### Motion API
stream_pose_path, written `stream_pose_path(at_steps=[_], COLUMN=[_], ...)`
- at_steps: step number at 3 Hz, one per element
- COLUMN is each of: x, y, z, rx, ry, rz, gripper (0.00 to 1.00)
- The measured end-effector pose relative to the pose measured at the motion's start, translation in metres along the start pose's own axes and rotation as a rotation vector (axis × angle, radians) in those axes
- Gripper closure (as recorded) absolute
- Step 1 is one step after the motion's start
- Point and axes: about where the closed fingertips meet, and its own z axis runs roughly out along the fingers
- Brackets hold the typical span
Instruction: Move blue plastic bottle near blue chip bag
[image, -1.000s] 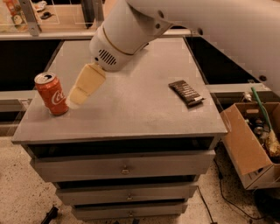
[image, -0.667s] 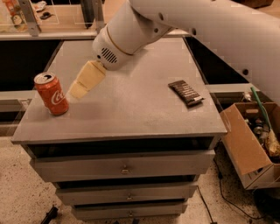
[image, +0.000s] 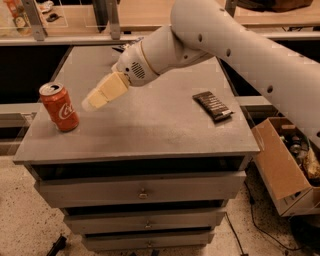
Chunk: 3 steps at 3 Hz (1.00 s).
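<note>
Robot gripper (image: 89, 104) hovers beside a red soda can (image: 60, 106) on a grey desk (image: 150, 125).

The can stands upright near the desk's 9 o'clock edge, with the gripper just off its 3 o'clock side, not touching it. The cream fingers (image: 107, 90) are wide open and grip nothing. A black bar-shaped packet (image: 213, 105) lies flat toward 3 o'clock, well apart from the can. A cardboard box (image: 280, 165) sits on the floor at the desk's 4 o'clock.
</note>
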Motion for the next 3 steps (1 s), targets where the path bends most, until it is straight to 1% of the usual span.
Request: stream_pose_path(at_steps=[1, 2, 3], x=[-0.002, 0.002, 0.009], y=[0.005, 0.019, 0.036], z=[0.000, 0.000, 0.005], rx=[-0.061, -0.060, -0.008], ry=[-0.077, -0.098, -0.077], rz=[-0.058, -0.140, -0.176], gripper=[0.00, 0.00, 0.00])
